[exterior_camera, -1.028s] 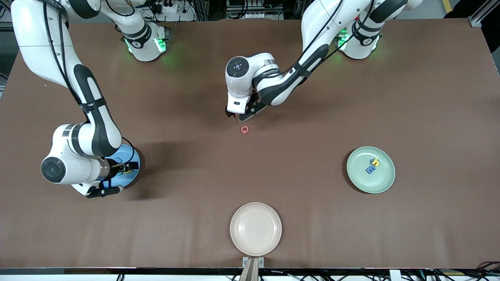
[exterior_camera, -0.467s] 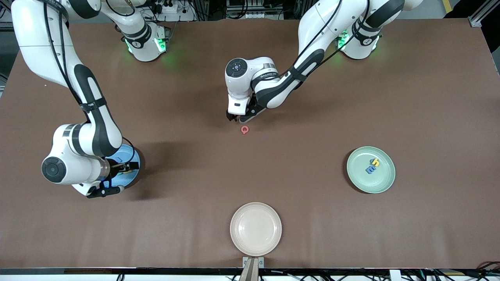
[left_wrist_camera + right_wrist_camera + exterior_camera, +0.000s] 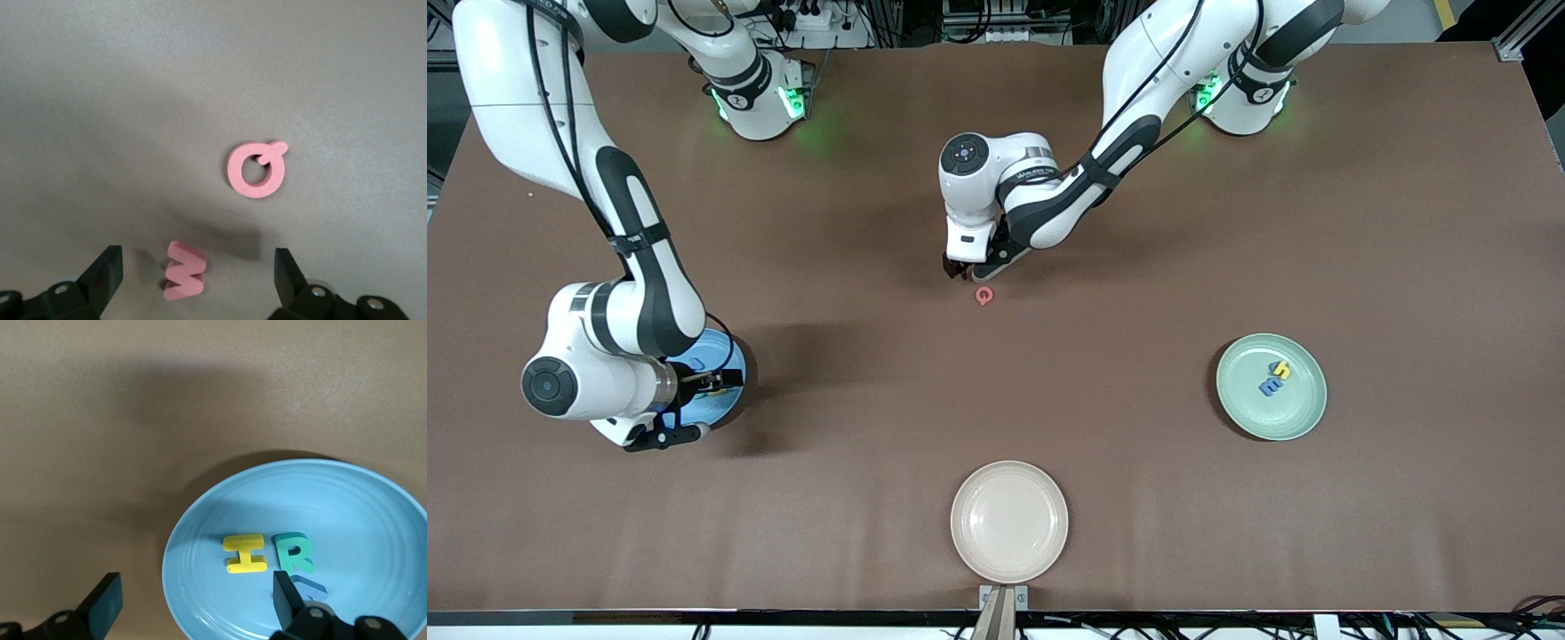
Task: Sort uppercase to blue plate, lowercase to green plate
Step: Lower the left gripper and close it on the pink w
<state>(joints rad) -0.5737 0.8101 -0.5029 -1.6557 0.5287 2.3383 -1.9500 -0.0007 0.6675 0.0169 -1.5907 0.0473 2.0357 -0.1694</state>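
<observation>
Red w between left fingers

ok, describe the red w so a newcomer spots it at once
Find the left gripper at mid-table, open and low. Beneath it, between its fingers, lies the red w. Its only neighbour is the red Q, a ring with a tail; the w is a zigzag.

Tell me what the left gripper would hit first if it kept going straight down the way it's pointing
Most likely the small red w. The open left gripper points down at the table, and the w lies between its fingers, with the red Q a little off to one side. Depth is hard to judge.
</observation>
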